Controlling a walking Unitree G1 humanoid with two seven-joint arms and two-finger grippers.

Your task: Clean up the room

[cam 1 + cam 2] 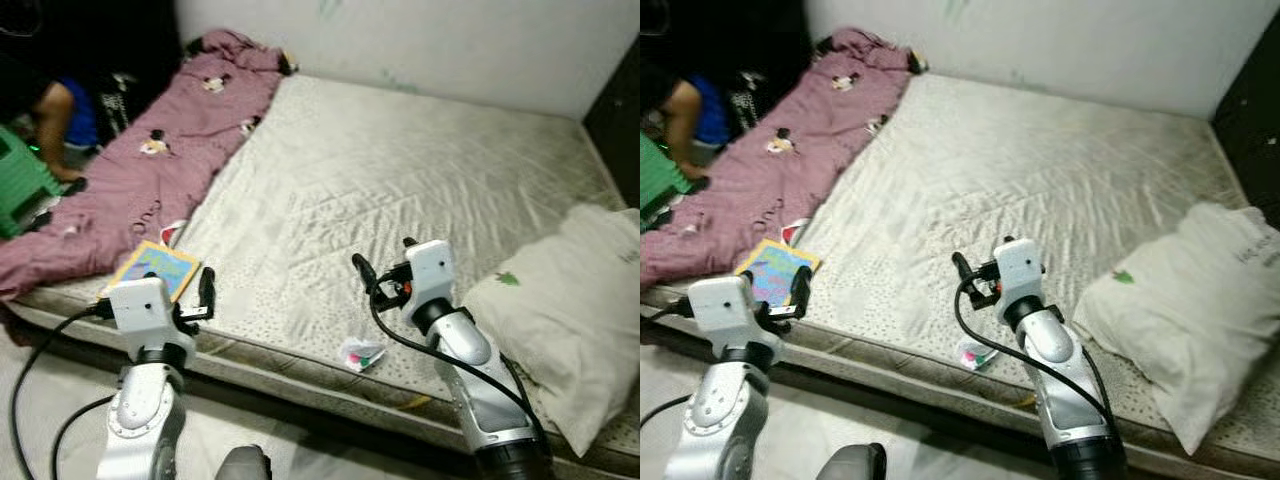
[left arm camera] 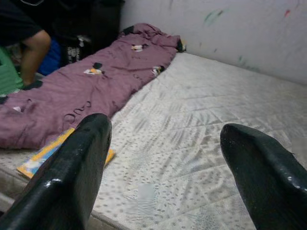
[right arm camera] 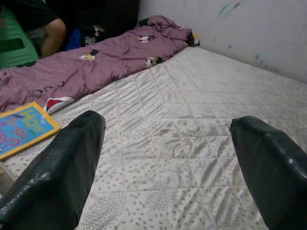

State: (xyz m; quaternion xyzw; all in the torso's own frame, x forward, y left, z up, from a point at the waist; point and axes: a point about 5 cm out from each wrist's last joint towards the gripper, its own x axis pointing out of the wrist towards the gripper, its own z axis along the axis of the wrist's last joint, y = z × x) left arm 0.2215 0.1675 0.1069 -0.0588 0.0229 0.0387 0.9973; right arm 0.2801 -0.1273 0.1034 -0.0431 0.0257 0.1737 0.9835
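One mauve blanket lay along the left side of the mattress: soft, bulky, best gathered by an edge. One pillow sat at the right, light and squashy. One stiff book and one crumpled wrapper lay near the front edge. The left gripper and right gripper hovered, jaws wide and empty.

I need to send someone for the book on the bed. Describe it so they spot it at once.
Start at the mattress and go to its near edge on the robot's left, where the purple blanket ends. The book lies flat there, beside the left gripper. It is the only flat, bright thing: blue cover, yellow border, unlike the small crumpled wrapper farther along the edge.
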